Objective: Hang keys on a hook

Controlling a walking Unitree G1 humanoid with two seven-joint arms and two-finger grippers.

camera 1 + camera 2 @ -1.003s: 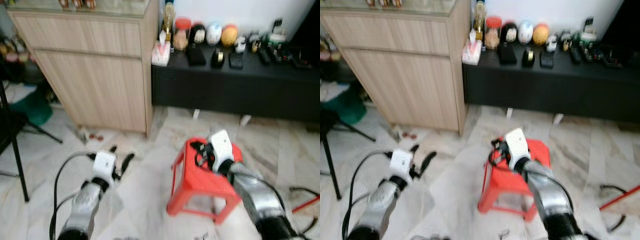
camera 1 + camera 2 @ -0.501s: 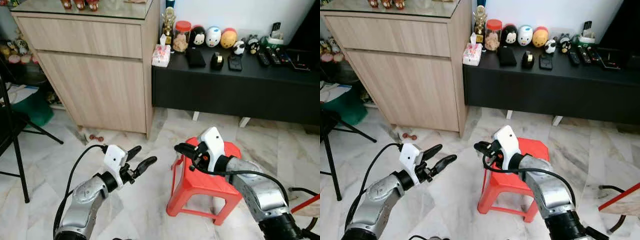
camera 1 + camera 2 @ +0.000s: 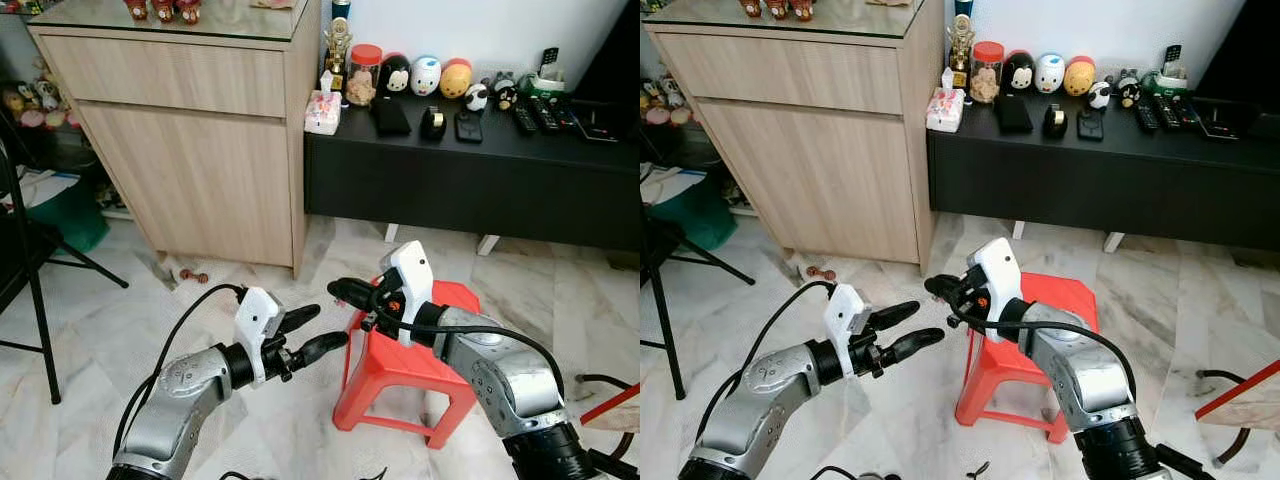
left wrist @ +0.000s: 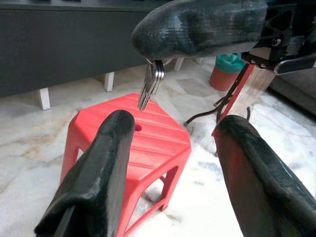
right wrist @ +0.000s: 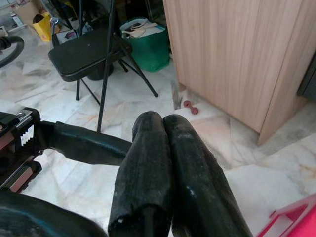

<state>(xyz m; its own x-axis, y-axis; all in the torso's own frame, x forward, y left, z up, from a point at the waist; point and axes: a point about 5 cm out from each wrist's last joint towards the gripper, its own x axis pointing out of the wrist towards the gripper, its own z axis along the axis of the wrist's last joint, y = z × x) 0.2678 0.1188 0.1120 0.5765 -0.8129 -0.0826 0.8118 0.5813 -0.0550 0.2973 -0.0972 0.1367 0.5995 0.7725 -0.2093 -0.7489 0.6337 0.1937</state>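
The right claw (image 3: pixel 940 289) is held out over the marble floor (image 3: pixel 100 320), just left of the red plastic stool (image 3: pixel 400 375), its two black fingers pressed together on a bunch of keys (image 4: pixel 151 84). In the left wrist view the keys hang straight down from those fingertips, above the stool's seat. The left claw (image 3: pixel 908 328) sits just below and to the left of the right one, its fingers (image 4: pixel 106 163) spread apart and aimed at the keys without touching them. Behind stand a light wooden cabinet (image 3: pixel 200 150) and a low black TV console (image 3: pixel 470 180) carrying jars, figurines and remotes. A black folding chair (image 5: pixel 94 54) stands at the far left.
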